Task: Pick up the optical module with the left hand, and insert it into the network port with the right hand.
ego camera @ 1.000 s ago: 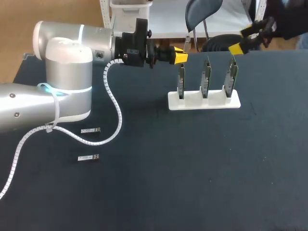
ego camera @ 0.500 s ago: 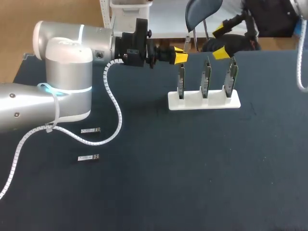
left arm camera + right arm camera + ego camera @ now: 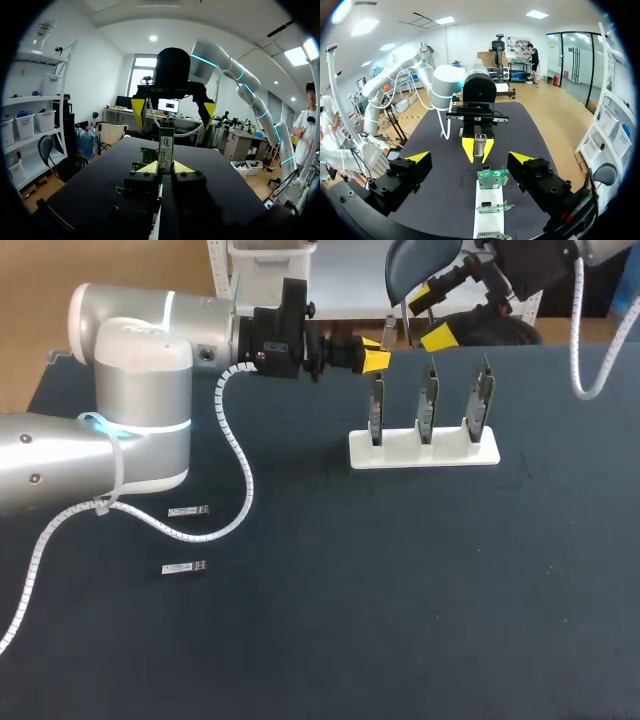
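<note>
1. Your left gripper (image 3: pixel 372 355) is clenched on the optical module (image 3: pixel 388 330), with one yellow tip pressed against each side of the small silver body.
2. The held module is in the air over the far part of the dark table (image 3: pixel 400 590), just above the leftmost of three upright boards (image 3: pixel 428 400).
3. The boards stand in a row, slotted into a white stand (image 3: pixel 423 450).
4. Your right gripper (image 3: pixel 432 315) comes in from the far right corner and hangs above the stand, near the top of the middle board but not touching it.
5. Its fingers are spread wide and hold nothing (the right wrist view shows both yellow tips far apart, with the boards below the gap).
6. The two grippers face each other: each wrist view shows the other gripper straight ahead, with the module between the left tips.
7. Two spare modules (image 3: pixel 188 511) lie flat on the table near your left arm, well apart from the stand and beside the arm's white coiled cable (image 3: pixel 240 465).
</note>
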### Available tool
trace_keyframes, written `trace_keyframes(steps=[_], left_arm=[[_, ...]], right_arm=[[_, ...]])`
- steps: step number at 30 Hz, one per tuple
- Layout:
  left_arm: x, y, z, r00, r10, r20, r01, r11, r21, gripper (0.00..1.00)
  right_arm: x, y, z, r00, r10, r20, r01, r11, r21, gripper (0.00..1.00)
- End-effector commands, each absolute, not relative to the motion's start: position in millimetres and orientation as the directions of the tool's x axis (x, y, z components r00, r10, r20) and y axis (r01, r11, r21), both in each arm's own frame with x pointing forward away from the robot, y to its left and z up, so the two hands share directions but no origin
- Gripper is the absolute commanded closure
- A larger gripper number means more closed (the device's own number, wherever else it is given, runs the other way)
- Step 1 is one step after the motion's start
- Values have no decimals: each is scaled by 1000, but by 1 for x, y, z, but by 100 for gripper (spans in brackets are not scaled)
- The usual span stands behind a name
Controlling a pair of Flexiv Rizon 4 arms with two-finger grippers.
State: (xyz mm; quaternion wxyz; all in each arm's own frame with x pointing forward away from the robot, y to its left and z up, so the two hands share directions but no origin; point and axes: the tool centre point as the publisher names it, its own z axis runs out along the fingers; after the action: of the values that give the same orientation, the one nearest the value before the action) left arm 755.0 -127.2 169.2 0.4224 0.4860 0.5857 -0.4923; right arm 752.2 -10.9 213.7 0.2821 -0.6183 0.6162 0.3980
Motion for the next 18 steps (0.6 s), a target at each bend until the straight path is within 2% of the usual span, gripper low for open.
trace_keyframes(steps=[1,18], left_arm=[[755,-127,169,-170,152,-974,985,44,-165,100],[755,-127,169,-170,152,-974,985,44,-165,100]], right_arm=[[758,-8,210,-101,-520,-848,-937,-238,257,0],[752,2,217,-129,-443,-887,-989,-7,148,0]])
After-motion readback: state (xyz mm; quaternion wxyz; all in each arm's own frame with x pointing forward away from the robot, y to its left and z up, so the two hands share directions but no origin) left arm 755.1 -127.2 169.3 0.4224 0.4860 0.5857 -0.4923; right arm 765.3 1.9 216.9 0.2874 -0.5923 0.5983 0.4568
